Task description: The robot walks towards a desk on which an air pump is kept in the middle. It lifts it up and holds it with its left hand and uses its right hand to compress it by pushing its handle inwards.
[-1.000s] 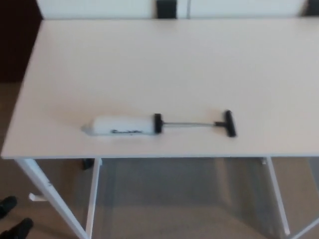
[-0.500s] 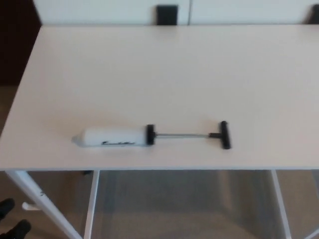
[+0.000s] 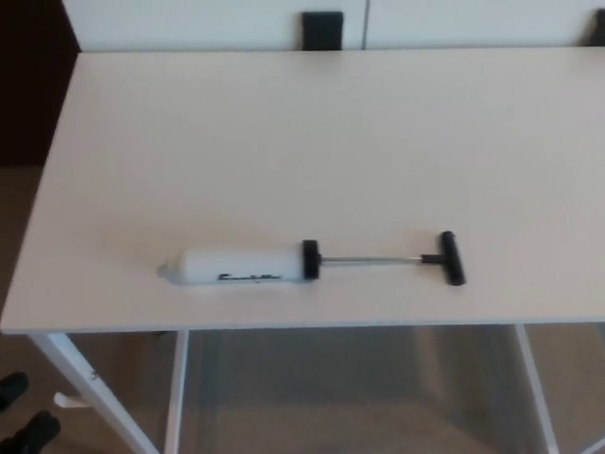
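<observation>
Head view shifts slightly with the camera, while the air pump (image 3: 312,264) lies untouched on the counter (image 3: 284,142), only the left robot hand's fingers visible.

Cut-off edges and unreadable print

The pale beige counter (image 3: 331,123) runs out of the picture on the right, so its right end does not show. The dark lettering on the white cylindrical air pump (image 3: 241,266) is too blurred to read. Two black shapes (image 3: 21,416) at the bottom left corner are cut by the edge and are the left robot hand's fingers. A small black square object (image 3: 322,29) behind the counter's far edge is not cropped at the top.
</observation>
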{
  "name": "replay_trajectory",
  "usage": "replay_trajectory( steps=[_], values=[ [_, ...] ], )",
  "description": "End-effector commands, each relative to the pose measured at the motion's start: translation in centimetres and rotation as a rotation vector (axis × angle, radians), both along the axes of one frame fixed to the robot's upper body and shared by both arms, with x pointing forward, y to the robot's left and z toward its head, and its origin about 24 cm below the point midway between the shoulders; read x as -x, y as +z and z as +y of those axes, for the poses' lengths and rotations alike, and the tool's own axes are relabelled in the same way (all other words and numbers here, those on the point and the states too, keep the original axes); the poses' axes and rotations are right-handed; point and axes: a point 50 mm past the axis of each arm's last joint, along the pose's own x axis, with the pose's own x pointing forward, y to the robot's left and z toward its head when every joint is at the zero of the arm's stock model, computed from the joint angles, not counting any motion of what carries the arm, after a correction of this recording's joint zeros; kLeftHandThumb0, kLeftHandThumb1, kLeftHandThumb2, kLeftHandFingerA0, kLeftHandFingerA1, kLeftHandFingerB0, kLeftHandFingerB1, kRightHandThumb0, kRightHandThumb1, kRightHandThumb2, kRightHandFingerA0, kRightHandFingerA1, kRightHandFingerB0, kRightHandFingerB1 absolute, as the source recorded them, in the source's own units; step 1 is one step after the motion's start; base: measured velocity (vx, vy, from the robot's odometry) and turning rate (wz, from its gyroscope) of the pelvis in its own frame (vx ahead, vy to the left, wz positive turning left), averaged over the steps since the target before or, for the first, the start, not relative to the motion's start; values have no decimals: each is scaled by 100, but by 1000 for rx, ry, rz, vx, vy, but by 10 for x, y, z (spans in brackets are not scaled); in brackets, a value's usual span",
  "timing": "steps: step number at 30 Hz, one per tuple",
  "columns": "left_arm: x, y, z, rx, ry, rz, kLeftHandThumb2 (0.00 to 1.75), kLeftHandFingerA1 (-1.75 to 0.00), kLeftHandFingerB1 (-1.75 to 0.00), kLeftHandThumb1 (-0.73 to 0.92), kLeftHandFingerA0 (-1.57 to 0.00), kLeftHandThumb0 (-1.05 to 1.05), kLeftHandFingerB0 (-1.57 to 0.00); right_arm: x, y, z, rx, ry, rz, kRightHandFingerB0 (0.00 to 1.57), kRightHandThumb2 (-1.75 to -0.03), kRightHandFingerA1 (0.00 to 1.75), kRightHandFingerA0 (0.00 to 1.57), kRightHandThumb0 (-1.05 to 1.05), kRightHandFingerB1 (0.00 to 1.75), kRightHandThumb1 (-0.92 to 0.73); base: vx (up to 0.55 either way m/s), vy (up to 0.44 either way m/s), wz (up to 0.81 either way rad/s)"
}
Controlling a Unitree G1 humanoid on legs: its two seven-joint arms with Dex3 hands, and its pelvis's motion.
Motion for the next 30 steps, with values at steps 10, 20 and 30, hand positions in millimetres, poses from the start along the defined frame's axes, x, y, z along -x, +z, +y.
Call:
replay_trajectory(
  steps=[10,20,30],
  values=[
    [-1,2,0,9,-30,21,70,-58,-46,57,-57,-27,-43,2,5,-4,28,-6,-15,51,-60,54,84,-28,41,-66,4,41,2],
    [0,4,1,0,-29,30,59,-51,-39,68,-59,-16,-46,3,1,-4,29,-12,2,52,-59,55,87,-29,42,-64,0,0,0],
    [55,54,46,-26,432,-197,109,-51,-50,72,-1,-8,0,6,14,-12,52,-5,-22,53,-59,56,87,-27,43,-63,0,0,0]
  ],
)
